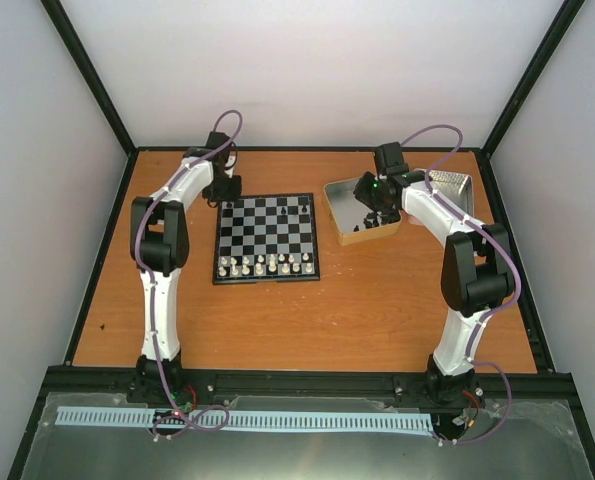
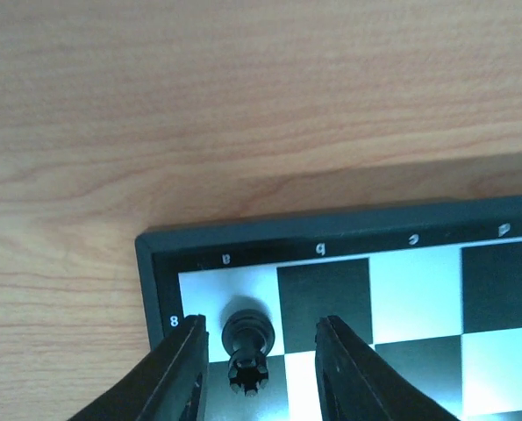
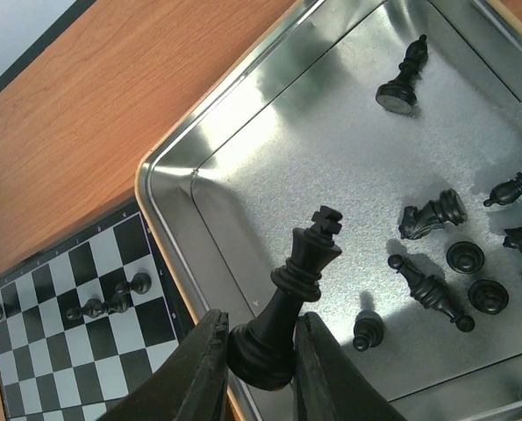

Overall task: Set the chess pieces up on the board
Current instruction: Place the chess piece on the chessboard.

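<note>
**Rook (image 2: 246, 340) on the board's corner, king (image 3: 289, 307) pinched over the tray**

The board (image 1: 267, 237) lies on the bench (image 1: 307, 320) between the two arms. The left fingers (image 2: 177, 377) are at its far left corner. They stand spread to either side of the black rook, with a clear gap on each side and neither finger touching it. The rook stands upright on the light corner square where the border labels "a" and "8" meet.

The tin tray (image 3: 331, 167) sits just beside the board's right edge. The right fingers (image 3: 199, 368) are over the part of the tray nearest the board, pinching the black king by its round base. The king leans, with its cross pointing away from the board.

More black pieces (image 3: 432, 215) lie loose on the tray floor on the side farther from the board. Most are tipped over, and one or two stand upright. A second tin (image 1: 452, 185) lies beyond the tray, farther from the board.

A few other black pieces (image 3: 111, 303) stand near the board's far edge. White pieces (image 1: 267, 265) stand along the rows nearest the arm bases.
</note>
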You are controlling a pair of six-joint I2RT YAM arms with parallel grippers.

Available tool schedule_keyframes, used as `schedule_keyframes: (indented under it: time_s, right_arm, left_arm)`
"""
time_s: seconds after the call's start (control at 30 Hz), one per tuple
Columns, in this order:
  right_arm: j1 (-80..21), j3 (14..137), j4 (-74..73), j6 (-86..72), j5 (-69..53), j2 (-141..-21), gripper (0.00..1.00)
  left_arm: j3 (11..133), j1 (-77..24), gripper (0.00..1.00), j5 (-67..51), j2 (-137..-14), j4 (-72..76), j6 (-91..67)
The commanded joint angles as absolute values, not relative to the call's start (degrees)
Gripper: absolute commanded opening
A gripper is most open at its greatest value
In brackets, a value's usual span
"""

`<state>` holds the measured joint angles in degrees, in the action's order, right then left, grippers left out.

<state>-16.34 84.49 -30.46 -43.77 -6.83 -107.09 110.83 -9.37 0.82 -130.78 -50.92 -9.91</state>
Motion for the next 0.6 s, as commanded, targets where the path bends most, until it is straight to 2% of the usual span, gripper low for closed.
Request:
schedule_keyframes:
  time_s: [0.0,0.3,0.57]
  right_arm:
    - [-16.75,85.79,-30.85,-43.09,-5.39,-106.22,0.2]
    - [-17.17,87.97,-28.81,-36.21,-8.33,-104.86,0.19]
    - [-18.45,88.06,-17.63,-20.97,-32.23,-100.78,0.19]
  left_arm:
    - [115.61,-9.05,0.37,1.06,-130.47,-52.12,-10.0]
    - [114.34,-9.05,0.48,-0.37,-123.13,-49.83,-8.96]
    - [107.3,-9.05,0.63,-26.04,-108.98,-36.46,-9.37]
